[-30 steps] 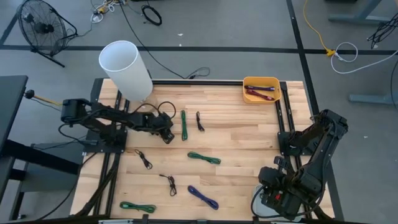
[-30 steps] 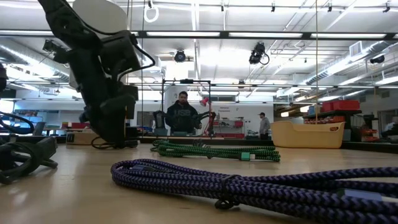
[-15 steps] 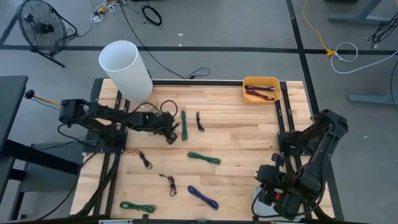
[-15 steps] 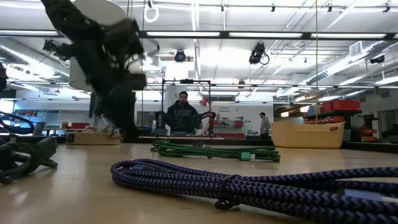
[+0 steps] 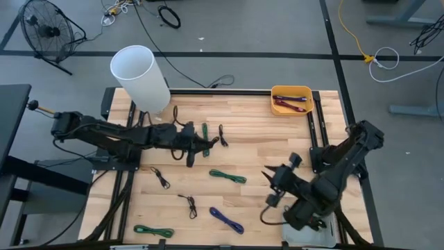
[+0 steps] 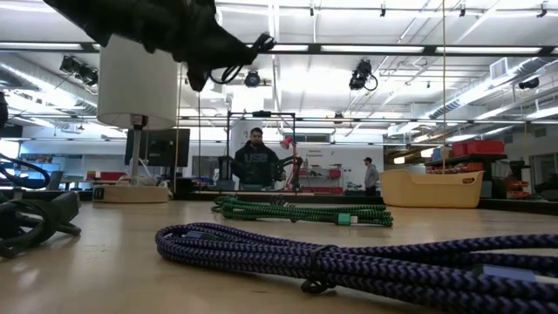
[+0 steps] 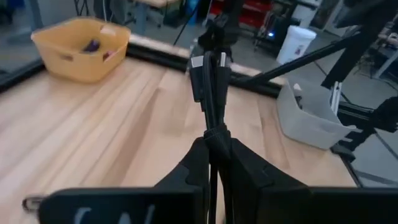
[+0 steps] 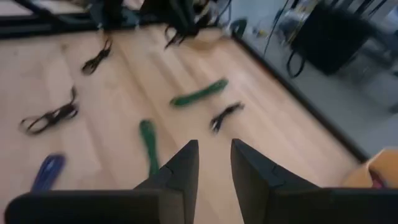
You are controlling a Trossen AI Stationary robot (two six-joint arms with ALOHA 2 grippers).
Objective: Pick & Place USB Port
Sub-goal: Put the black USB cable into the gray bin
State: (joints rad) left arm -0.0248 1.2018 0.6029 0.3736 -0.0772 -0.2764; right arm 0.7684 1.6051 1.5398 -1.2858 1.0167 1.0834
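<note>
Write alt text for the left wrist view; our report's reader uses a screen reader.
The left end effector is shut on a bundled black cable, holding it above the wooden table. A yellow bin stands at the table's far corner.

Open tabletop [image 5: 270, 139] toward the yellow bin [image 5: 292, 101] — only a small black cable near that path.
</note>
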